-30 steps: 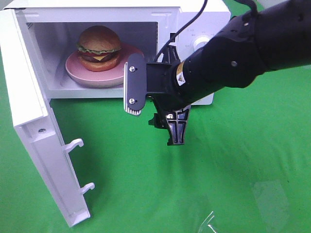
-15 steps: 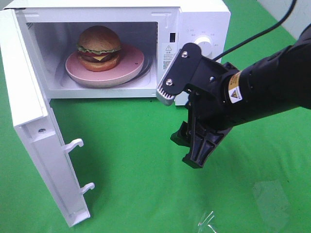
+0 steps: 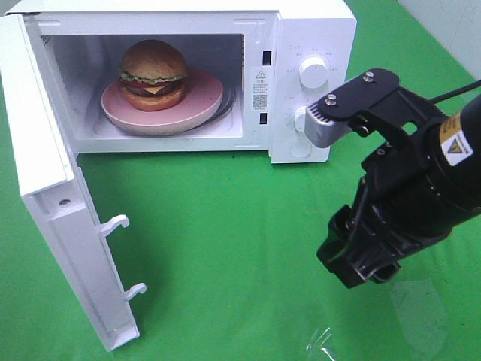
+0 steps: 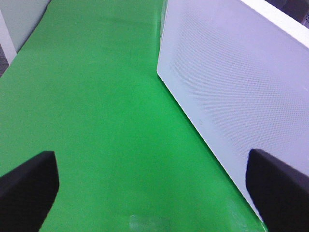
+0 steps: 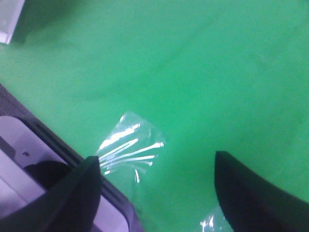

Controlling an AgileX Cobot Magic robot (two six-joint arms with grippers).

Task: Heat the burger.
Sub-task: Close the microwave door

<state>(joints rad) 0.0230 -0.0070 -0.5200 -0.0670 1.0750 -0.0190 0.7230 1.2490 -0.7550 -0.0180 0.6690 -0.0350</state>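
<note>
The burger [image 3: 154, 73], with a golden-brown bun, green lettuce and yellow cheese, sits on a pink plate [image 3: 201, 99] inside the white microwave [image 3: 312, 30]. The microwave door [image 3: 56, 188] is swung wide open to the left. My right gripper [image 3: 359, 259] hangs over the green cloth, to the right of the microwave and in front of it, well away from the burger. In the right wrist view the right gripper [image 5: 159, 193] is open, with only cloth between its fingers. My left gripper [image 4: 154, 193] is open and empty beside the door's outer face [image 4: 231, 87]; the high view does not show it.
Two round knobs [image 3: 312, 71] sit on the microwave's control panel. Two white latch hooks [image 3: 116, 222] stick out from the open door's edge. Shiny clear patches [image 3: 323, 342] lie on the green cloth [image 3: 225, 263] near the front right, and one such patch [image 5: 128, 145] shows below the right gripper.
My right arm has pulled back from the microwave opening, moving right and toward the front. The burger, plate and door have not moved.
</note>
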